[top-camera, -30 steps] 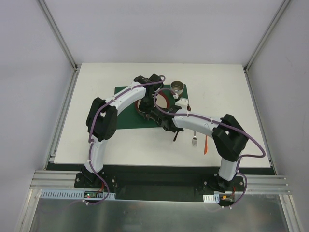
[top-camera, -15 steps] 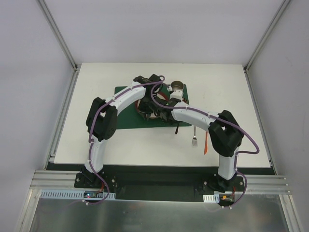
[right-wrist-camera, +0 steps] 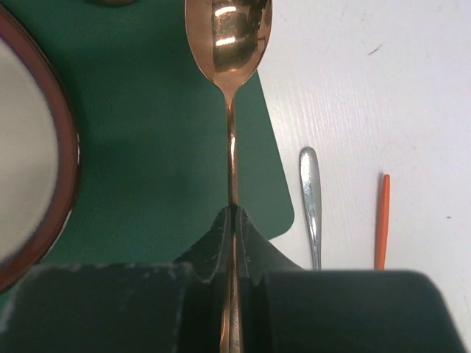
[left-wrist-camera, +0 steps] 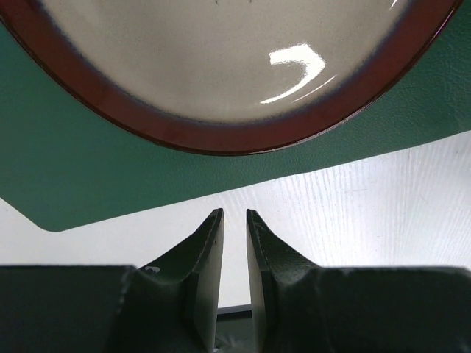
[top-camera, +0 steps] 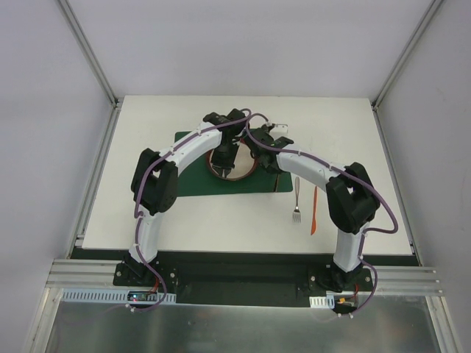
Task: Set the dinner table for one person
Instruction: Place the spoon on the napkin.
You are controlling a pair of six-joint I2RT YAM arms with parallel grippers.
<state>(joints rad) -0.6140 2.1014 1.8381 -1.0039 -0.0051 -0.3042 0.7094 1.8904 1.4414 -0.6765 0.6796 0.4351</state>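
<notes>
The dinner table (top-camera: pixel 147 213) is a white top carrying a dark green placemat (top-camera: pixel 195 180). On the mat lies a cream plate with a red-brown rim (top-camera: pixel 239 170), which fills the top of the left wrist view (left-wrist-camera: pixel 221 59). My left gripper (top-camera: pixel 223 158) hovers over the plate. Its fingers (left-wrist-camera: pixel 234 213) stand a narrow gap apart with nothing between them. My right gripper (top-camera: pixel 274 162) is shut on the handle of a copper spoon (right-wrist-camera: pixel 229 44). The spoon (top-camera: pixel 277 178) hangs over the mat's right edge (right-wrist-camera: pixel 147 110), its bowl away from the jaws (right-wrist-camera: pixel 234 209).
A silver fork (top-camera: pixel 296 206) and a thin orange utensil (top-camera: pixel 314 209) lie side by side on the white top, right of the mat. Both show in the right wrist view: fork handle (right-wrist-camera: pixel 310 198), orange utensil (right-wrist-camera: pixel 381 220). Aluminium posts frame the table's back corners.
My right arm has swung from the mat's front edge straight back, carrying the spoon, and now covers the metal cup. The plate is more exposed. The left arm barely moved.
</notes>
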